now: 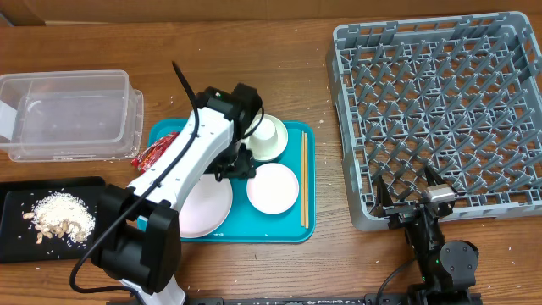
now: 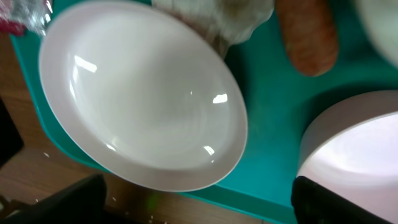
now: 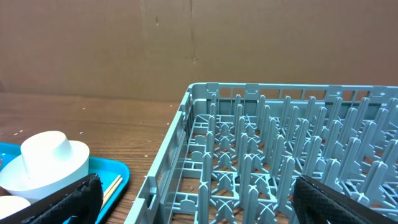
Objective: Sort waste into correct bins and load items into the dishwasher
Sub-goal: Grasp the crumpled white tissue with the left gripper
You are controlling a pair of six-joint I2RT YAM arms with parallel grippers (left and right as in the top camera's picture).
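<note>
My left gripper (image 1: 235,163) (image 2: 199,208) is open and empty, low over the teal serving tray (image 1: 309,222) (image 2: 267,130). Below it lie the round white plate (image 1: 206,209) (image 2: 143,93), the orange-brown sausage (image 2: 308,34), the crumpled paper wad (image 2: 217,15) and a white bowl (image 1: 273,188) (image 2: 354,143). The red wrapper (image 1: 157,151) lies at the tray's left edge. An upturned white bowl (image 1: 269,138) (image 3: 46,162) and the chopsticks (image 1: 304,178) (image 3: 112,185) are on the tray too. My right gripper (image 1: 411,199) (image 3: 199,205) is open and empty at the grey rack's (image 1: 440,110) (image 3: 280,155) front left edge.
The clear tub (image 1: 68,114) stands at the back left. The black tray (image 1: 13,241) at the front left holds white rice scraps (image 1: 59,216). The left arm hides the sausage and wad from overhead.
</note>
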